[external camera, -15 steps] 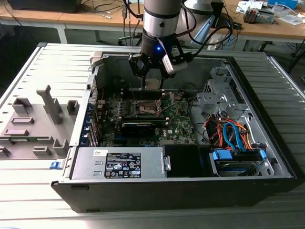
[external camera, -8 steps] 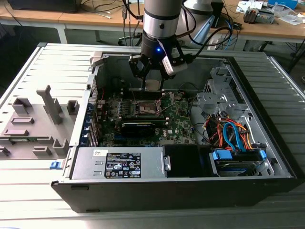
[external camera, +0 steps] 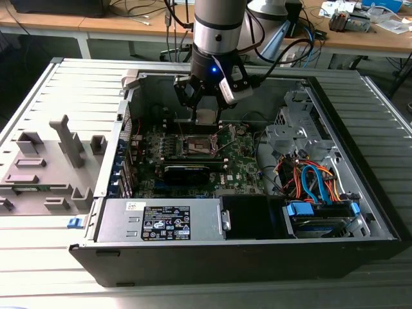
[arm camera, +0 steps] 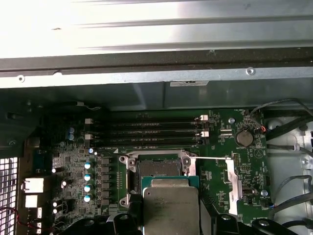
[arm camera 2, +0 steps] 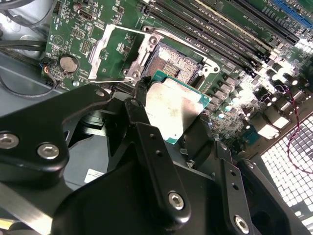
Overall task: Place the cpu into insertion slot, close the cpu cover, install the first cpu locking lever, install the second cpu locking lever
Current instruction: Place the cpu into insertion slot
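The cpu cover (arm camera 2: 110,54) stands swung open, leaving the insertion slot (arm camera 2: 172,61) bare near the motherboard's (arm camera 2: 73,29) middle. The gripper (arm camera 2: 171,117) is clamped on the cpu (arm camera 2: 178,105), which is held near the slot and not yet seated. All four steps remain.

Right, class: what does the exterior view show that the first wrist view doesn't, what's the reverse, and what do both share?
The exterior view adds the arm, the power supply box and the orange and blue cables. The first wrist view adds the coin battery and a column of blue-topped capacitors. Both share the cpu, gripped by the gripper close to the empty insertion slot.
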{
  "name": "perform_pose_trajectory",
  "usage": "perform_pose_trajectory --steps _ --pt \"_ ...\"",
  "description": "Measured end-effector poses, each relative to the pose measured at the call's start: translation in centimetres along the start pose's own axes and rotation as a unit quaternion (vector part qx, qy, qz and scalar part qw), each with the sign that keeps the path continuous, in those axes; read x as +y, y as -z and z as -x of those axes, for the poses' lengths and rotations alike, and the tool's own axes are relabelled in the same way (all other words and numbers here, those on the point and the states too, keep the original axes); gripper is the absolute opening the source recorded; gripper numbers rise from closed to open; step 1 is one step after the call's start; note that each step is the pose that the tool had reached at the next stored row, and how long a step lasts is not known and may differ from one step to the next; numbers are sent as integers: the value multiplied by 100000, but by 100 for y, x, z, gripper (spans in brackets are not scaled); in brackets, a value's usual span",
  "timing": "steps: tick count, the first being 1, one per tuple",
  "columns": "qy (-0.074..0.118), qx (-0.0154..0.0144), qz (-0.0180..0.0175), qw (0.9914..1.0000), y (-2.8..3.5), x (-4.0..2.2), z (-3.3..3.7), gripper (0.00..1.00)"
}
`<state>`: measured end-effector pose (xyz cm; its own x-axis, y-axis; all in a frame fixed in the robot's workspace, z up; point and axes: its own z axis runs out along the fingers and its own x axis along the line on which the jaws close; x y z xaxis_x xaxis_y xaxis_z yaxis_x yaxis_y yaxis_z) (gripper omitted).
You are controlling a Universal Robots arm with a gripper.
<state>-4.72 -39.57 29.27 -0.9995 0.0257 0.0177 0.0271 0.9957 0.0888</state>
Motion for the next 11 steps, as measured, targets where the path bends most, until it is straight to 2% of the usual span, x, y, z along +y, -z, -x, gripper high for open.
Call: perform_pose_trajectory --steps 11 --pt "-2 2 3 100000 -34 -37 1 55"
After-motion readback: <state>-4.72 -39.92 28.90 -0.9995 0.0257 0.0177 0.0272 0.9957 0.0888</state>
